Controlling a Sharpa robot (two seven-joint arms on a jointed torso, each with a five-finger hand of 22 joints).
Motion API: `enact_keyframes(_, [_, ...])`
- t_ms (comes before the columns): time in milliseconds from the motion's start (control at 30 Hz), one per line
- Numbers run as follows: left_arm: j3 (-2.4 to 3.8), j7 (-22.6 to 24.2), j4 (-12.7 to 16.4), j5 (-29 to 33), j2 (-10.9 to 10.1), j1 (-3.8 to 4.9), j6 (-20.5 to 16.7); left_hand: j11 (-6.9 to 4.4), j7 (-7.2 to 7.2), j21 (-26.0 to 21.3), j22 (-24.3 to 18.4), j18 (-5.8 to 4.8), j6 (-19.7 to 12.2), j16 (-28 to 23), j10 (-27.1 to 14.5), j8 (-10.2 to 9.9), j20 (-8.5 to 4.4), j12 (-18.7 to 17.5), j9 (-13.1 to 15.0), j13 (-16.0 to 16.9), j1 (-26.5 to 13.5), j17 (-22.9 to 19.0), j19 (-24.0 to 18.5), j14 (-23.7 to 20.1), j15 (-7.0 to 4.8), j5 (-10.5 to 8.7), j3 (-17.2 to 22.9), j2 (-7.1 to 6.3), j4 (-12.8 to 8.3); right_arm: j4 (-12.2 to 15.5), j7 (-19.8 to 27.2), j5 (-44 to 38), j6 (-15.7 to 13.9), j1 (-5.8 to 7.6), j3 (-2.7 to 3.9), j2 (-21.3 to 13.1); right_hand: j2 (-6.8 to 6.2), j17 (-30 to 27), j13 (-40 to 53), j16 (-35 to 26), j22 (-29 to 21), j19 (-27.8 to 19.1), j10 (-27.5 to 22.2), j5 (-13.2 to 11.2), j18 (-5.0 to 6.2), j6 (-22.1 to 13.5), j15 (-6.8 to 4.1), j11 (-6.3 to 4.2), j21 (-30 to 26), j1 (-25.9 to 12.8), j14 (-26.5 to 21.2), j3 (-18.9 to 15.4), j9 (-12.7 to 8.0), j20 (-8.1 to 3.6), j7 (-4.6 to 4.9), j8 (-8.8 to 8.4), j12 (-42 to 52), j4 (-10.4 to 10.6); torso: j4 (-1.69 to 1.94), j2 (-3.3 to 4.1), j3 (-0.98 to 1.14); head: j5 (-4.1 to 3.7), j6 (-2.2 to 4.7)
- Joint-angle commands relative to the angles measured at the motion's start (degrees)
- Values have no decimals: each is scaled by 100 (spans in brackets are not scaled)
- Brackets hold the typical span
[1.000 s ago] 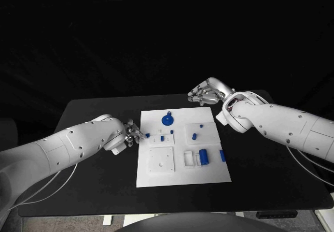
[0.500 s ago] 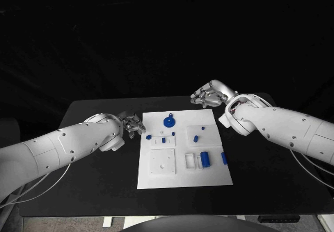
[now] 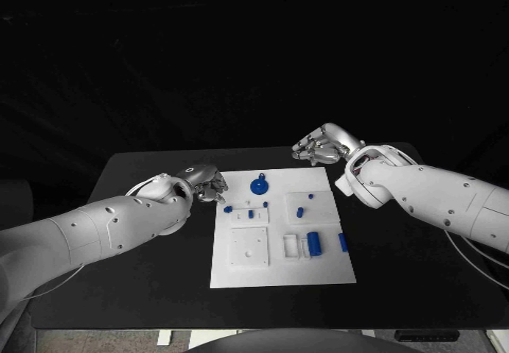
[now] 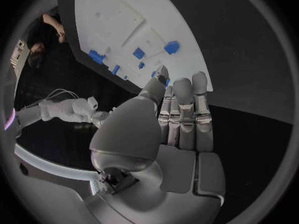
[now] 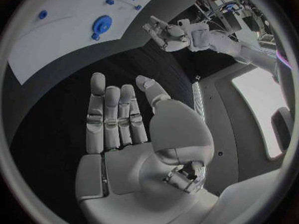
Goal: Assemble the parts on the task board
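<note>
The white task board [image 3: 278, 259] lies in the middle of the black table. A round blue part [image 3: 258, 185] sits near its far edge, with small blue parts [image 3: 250, 214] behind the square recess and longer blue pieces [image 3: 314, 243] on the right side. My left hand [image 3: 203, 183] hovers just off the board's far left corner, fingers curled, holding nothing. My right hand [image 3: 321, 145] floats beyond the far right corner, also empty. The left wrist view shows the left hand [image 4: 177, 119] with curled fingers above the board [image 4: 124, 15]. The right wrist view shows the right hand [image 5: 121, 119] partly closed.
Bare black table [image 3: 413, 272] surrounds the board on all sides. The right forearm [image 3: 424, 195] reaches over the table's far right part. In the right wrist view the round blue part [image 5: 101, 23] lies on the board [image 5: 56, 50], with the left hand [image 5: 165, 33] beyond it.
My left hand has drawn back from the small parts at the board's left edge toward the far left corner. The right hand has shifted only slightly.
</note>
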Motion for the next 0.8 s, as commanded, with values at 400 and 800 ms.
enact_keyframes(400, [-78,252,-115,-949,127,-103,8,51,131,-148,175,98,-47,31,58,-20,95,83,8,8,192,92,160,16,123,12,-239,-149,345,3,52,-49,33,0,3,16,-12,-3,1,-10,8,15,-25,22,-28,-30,-17,-10,-26,-28,-30,19,3,-23,11,12,-10,-4,11,-6,2,0,-22])
enact_keyframes(800, [-93,201,-287,-1001,248,-186,95,27,96,-173,203,83,19,41,63,-15,73,90,16,6,205,95,179,26,88,16,-231,-75,384,21,56,-57,32,0,3,23,-12,-3,1,-10,8,15,-25,22,-28,-30,-17,-10,-26,-28,-30,19,3,-23,11,12,-10,-4,5,1,-5,11,-33])
